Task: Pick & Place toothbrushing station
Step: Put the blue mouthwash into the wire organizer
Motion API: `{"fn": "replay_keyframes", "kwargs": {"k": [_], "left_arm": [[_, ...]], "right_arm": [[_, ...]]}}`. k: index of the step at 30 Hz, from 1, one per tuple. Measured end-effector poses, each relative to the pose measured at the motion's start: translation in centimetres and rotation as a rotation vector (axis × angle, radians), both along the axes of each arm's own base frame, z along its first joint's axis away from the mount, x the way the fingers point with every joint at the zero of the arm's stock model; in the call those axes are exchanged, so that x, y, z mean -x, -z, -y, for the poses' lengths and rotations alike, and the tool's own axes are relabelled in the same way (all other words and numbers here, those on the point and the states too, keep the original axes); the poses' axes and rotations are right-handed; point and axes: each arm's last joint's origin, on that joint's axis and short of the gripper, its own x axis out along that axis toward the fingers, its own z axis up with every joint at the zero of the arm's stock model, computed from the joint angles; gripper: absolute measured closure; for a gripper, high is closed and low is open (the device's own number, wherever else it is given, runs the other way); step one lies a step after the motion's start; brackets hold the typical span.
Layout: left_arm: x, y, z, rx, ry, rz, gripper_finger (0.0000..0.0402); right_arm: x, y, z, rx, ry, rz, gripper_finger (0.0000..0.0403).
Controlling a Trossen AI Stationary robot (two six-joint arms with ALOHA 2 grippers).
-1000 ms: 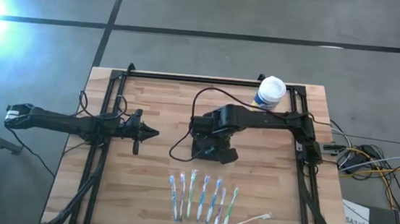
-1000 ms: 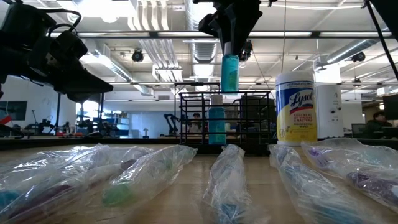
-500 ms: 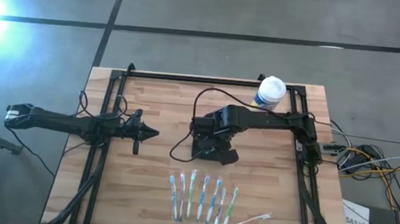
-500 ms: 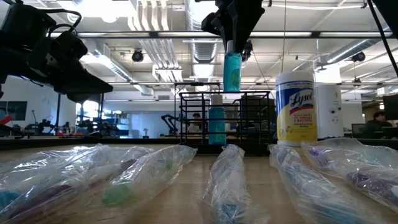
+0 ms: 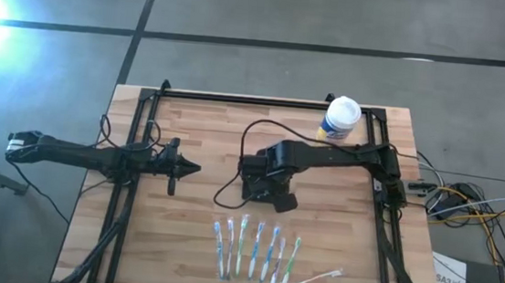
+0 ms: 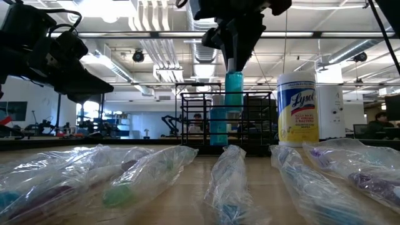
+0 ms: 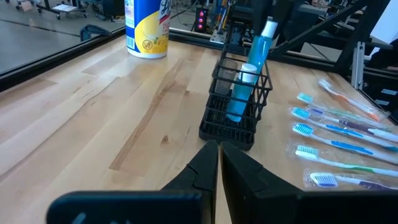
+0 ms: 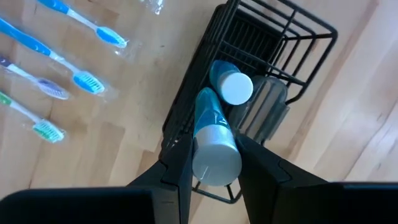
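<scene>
The toothbrushing station (image 7: 238, 106), a black wire rack, stands at mid-table with one teal tube (image 7: 239, 93) upright inside it, white cap up. My right gripper (image 8: 216, 171) hangs straight above the rack, pointing down and shut on a second teal tube (image 6: 233, 87). This tube's lower end is below the rack's top, inside the rack. My left gripper (image 7: 219, 158) is shut and holds nothing; it stays at the table's left, pointing at the rack from a distance. My right gripper pinches the tube's upper, white-capped end (image 8: 216, 160) between its two fingers, one on each side. The fingers come from above and point down. The tube hangs upright below them in the rack's opening (image 8: 214, 118), beside the tube inside the rack.
A white canister with a yellow label (image 5: 341, 115) stands at the far right of the table. Several bagged toothbrushes (image 5: 257, 250) lie in a row near the front edge. Black frame rails (image 5: 133, 149) run along both sides and the far edge.
My right gripper has gone down toward the rack, still holding the tube. The tube has stayed upright, and its lower end has come down from about the rack's top to inside the rack.
</scene>
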Motion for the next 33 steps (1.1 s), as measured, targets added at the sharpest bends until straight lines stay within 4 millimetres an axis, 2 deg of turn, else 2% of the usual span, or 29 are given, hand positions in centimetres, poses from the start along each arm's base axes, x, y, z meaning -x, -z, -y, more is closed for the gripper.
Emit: {"fn": "replay_keyframes", "kwargs": {"k": [15,33], "left_arm": [[0.0,0.0,0.0,0.000,0.000,-0.003,0.0378],[0.0,0.1,0.0,0.000,0.000,-0.006,0.0378]], "right_arm": [[-0.2,3.5,-0.1,-0.022,0.003,-0.015,0.0312],[-0.4,4.5,0.0,0.010,0.042,-0.013,0.0312]]}}
